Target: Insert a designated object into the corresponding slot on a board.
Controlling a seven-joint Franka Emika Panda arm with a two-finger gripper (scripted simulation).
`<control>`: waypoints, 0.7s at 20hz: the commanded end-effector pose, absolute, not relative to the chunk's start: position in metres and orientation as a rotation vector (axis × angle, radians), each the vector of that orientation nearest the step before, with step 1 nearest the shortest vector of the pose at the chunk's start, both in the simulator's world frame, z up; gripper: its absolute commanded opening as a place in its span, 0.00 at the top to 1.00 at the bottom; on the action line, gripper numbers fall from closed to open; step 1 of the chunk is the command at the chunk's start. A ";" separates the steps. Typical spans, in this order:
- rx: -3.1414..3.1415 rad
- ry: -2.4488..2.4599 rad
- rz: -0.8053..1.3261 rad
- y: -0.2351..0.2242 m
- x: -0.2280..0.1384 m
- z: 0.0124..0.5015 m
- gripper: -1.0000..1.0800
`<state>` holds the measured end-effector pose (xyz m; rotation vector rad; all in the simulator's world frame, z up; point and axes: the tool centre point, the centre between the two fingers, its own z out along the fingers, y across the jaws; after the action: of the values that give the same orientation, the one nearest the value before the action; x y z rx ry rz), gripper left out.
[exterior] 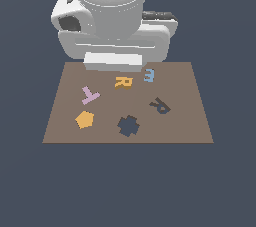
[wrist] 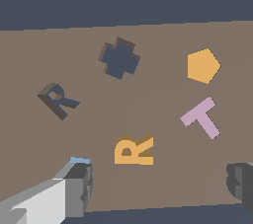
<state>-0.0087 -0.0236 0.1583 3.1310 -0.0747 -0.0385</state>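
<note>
The orange-yellow R block (exterior: 123,82) lies flat on the brown board (exterior: 65,131) near its far edge, and shows in the wrist view (wrist: 133,150). The dark R-shaped slot (exterior: 160,105) is toward the exterior view's right, apart from the block; it also shows in the wrist view (wrist: 58,100). My gripper (wrist: 159,183) is open and empty, above the board. Its two fingers (wrist: 79,184) stand wide apart, and the R block lies just beyond the gap between them. In the exterior view the white hand (exterior: 114,46) hides the fingers.
On the board are an orange pentagon (exterior: 84,119), a pink T (exterior: 90,95), a light-blue E-like letter (exterior: 149,75) and a dark cross-shaped cutout (exterior: 129,126). The pink T (wrist: 201,118) lies near the R block in the wrist view.
</note>
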 end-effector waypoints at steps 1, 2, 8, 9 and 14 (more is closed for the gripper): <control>3.131 -0.075 -0.039 -0.024 -0.009 0.158 0.04; 3.131 -0.074 -0.039 -0.024 -0.009 0.158 0.04; 3.132 -0.020 -0.038 -0.023 -0.009 0.156 0.04; 3.132 -0.003 -0.038 -0.023 -0.009 0.155 0.04; 3.131 0.116 -0.036 -0.021 -0.010 0.150 0.04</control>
<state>-0.0100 -0.0215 0.1517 3.1316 0.0769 -0.0362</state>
